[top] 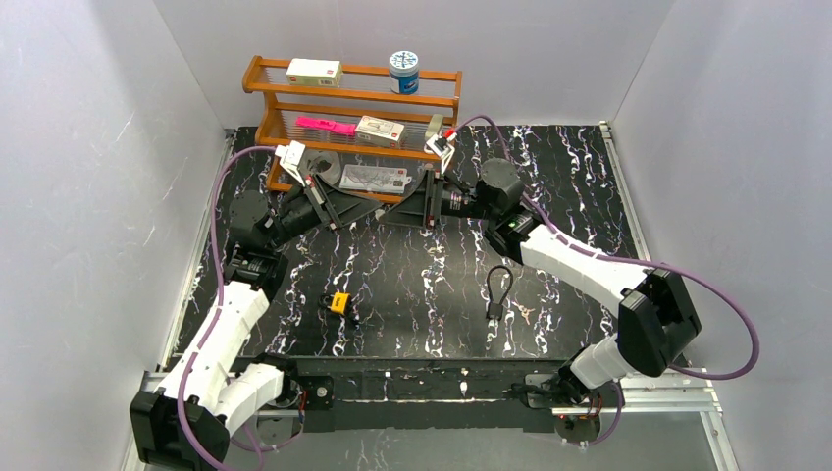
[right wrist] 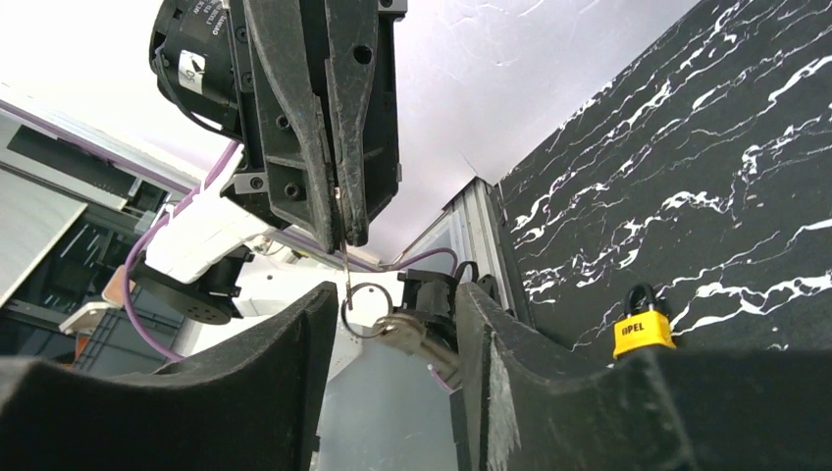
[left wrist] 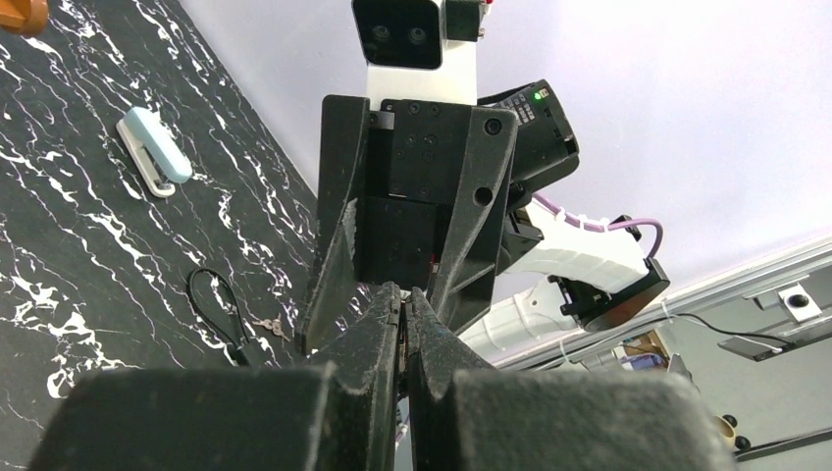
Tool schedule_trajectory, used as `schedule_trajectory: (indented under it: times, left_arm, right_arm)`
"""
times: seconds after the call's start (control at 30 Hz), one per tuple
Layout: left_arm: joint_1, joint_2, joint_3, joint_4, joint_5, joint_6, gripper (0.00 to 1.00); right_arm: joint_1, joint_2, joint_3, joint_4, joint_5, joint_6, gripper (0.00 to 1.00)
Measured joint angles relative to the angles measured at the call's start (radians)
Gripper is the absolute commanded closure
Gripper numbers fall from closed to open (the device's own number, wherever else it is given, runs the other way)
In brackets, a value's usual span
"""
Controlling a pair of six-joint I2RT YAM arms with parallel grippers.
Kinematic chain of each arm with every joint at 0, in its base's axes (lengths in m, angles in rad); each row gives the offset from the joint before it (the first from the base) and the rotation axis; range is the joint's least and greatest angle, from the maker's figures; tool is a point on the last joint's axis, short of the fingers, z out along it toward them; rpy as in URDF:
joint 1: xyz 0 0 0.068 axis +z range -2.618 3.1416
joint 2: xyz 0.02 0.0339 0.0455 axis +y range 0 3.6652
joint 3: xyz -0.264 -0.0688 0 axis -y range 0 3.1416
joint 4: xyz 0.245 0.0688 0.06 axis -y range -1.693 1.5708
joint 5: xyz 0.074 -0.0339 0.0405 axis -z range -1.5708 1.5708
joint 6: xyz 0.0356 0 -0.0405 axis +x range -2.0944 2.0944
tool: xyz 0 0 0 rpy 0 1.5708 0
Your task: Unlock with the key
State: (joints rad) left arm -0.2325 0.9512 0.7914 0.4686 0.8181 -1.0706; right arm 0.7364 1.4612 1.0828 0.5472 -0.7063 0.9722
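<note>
A yellow padlock (top: 339,301) lies on the black marbled table; it also shows in the right wrist view (right wrist: 643,332). Both arms are raised and meet tip to tip in front of the shelf. My left gripper (top: 379,212) (left wrist: 403,294) is shut on a thin key, from which a wire ring hangs (right wrist: 366,308). A second, silver key (right wrist: 417,340) hangs from the ring. The ring and second key hang between the spread fingers of my right gripper (top: 398,216) (right wrist: 392,294), which is open; that key lies close to its right finger. In the left wrist view the second key is hidden.
A black cable lock (top: 498,287) with small keys (left wrist: 271,327) lies right of centre. A wooden shelf (top: 353,98) with boxes and a tin stands at the back. A pale blue stapler (left wrist: 152,149) lies on the table. Grey walls enclose the sides.
</note>
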Motion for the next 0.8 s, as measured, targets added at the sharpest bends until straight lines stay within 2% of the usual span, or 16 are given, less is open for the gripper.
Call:
schedule_trajectory:
  times: [0.1,0.2,0.47,0.67,0.8]
  left_arm:
    - [0.000,0.000,0.000,0.003,0.000,0.000,1.00]
    - [0.000,0.000,0.000,0.003,-0.003,0.000,1.00]
    - [-0.001,0.000,0.000,0.003,-0.006,0.000,1.00]
    - [-0.001,-0.003,0.000,0.003,-0.006,0.000,1.00]
    - [-0.001,-0.006,0.000,0.003,-0.009,0.000,1.00]
  right_arm:
    - [0.006,0.012,-0.002,0.040,0.002,0.017,0.30]
    - [0.013,0.012,-0.015,0.089,0.014,0.024,0.30]
    - [0.023,0.013,-0.020,0.112,0.042,0.044,0.49]
    - [0.023,0.014,-0.020,0.114,0.058,0.050,0.59]
    - [0.023,0.013,-0.021,0.123,0.068,0.052,0.70]
